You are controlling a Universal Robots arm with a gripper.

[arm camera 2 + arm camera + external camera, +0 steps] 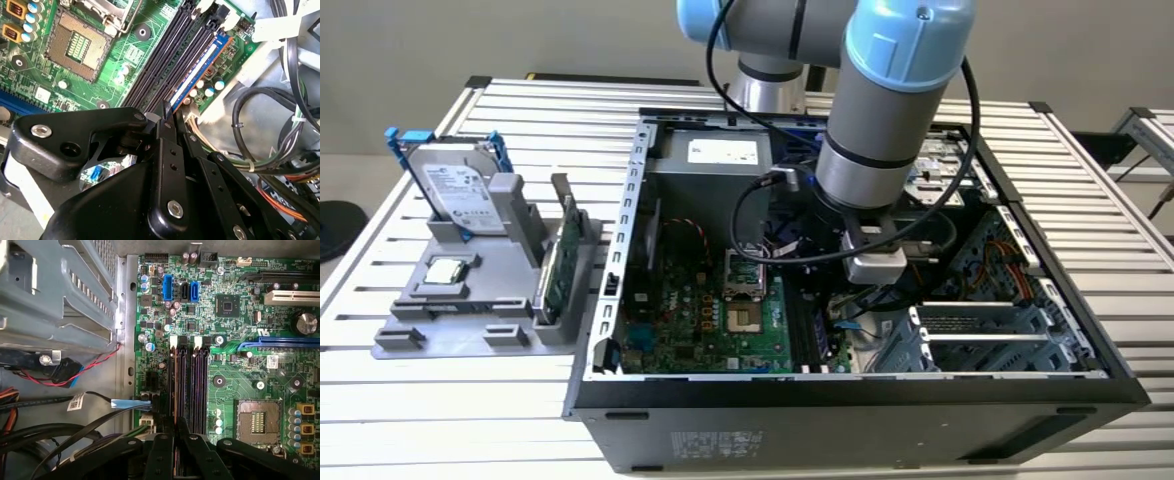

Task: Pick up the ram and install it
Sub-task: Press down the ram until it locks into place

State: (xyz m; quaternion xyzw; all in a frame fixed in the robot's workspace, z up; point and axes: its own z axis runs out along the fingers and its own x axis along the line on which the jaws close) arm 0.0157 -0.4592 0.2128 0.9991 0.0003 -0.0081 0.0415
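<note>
The slatted desk [400, 400] carries an open computer case [854, 390], lying on its side near the middle. Inside it lies the green motherboard [707, 320]. The arm [887, 110] reaches down into the case over the black memory slots [199, 385]. On a grey holder [454, 310] toward the desk's edge at the exterior view's left stand a silver hard drive [454, 190] and a green circuit card [550, 275]. In the second wrist view the ram [200, 70], dark blue, is above the outermost slot beside the board's edge. The end effector [166, 115] holds it, its fingers [166, 109] closed on it.
</note>
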